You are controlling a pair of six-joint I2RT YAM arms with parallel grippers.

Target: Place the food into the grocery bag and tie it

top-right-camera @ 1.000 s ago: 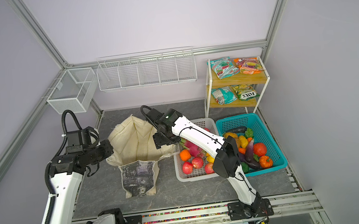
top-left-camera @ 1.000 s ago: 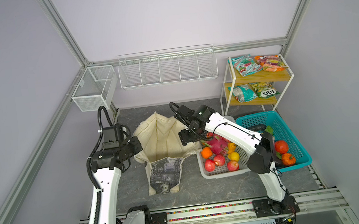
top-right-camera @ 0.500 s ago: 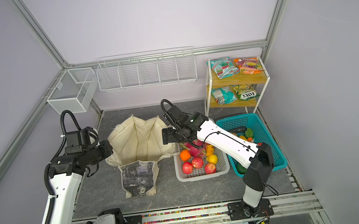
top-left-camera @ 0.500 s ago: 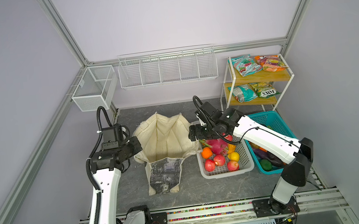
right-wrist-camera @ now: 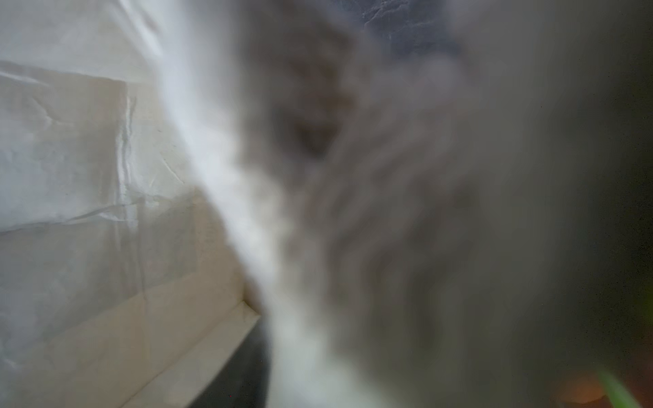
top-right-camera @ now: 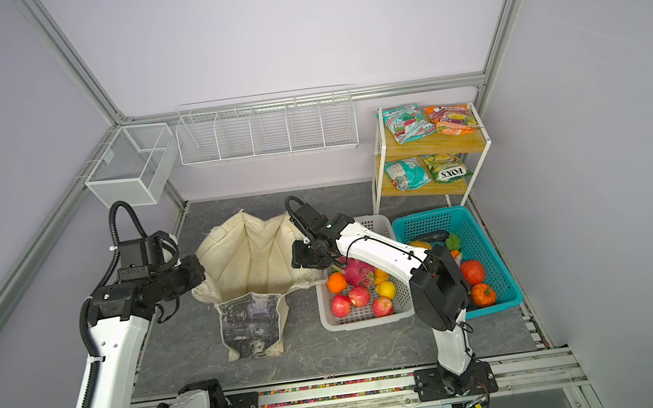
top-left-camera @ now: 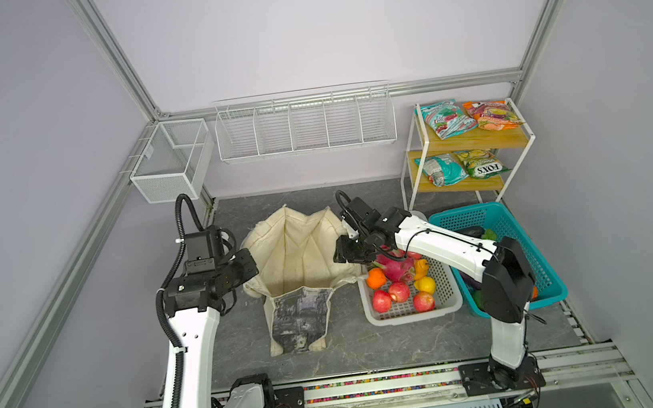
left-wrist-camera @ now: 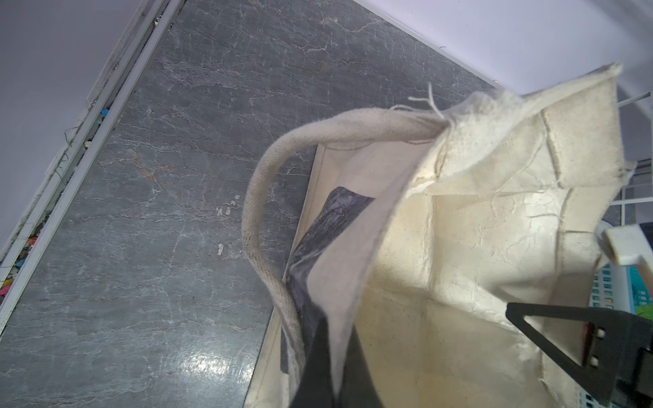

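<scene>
The grocery bag (top-left-camera: 297,254) (top-right-camera: 251,255), a cream canvas tote, stands open mid-table with its printed side facing the front. My left gripper (top-left-camera: 249,270) (top-right-camera: 198,272) is shut on its left rim; the left wrist view shows the cloth (left-wrist-camera: 459,247) pinched between my jaws (left-wrist-camera: 335,395), with a handle (left-wrist-camera: 258,212) looping beside it. My right gripper (top-left-camera: 343,253) (top-right-camera: 301,258) is at the bag's right rim. Its wrist view shows blurred cloth (right-wrist-camera: 247,212) up close, with the bag's inside clear at the left. The food, a pink dragon fruit (top-left-camera: 396,266) among it, lies in the white basket (top-left-camera: 412,314).
A teal basket (top-left-camera: 530,240) with more produce stands right of the white one, partly behind my right arm. Snack packets, one teal (top-left-camera: 447,118), lie on a wooden shelf at the back right. Wire racks (top-left-camera: 303,124) hang on the back wall.
My right arm's elbow swung out to the right and partly back, while its gripper stayed by the bag's right rim and its jaws narrowed. The left arm has not moved.
</scene>
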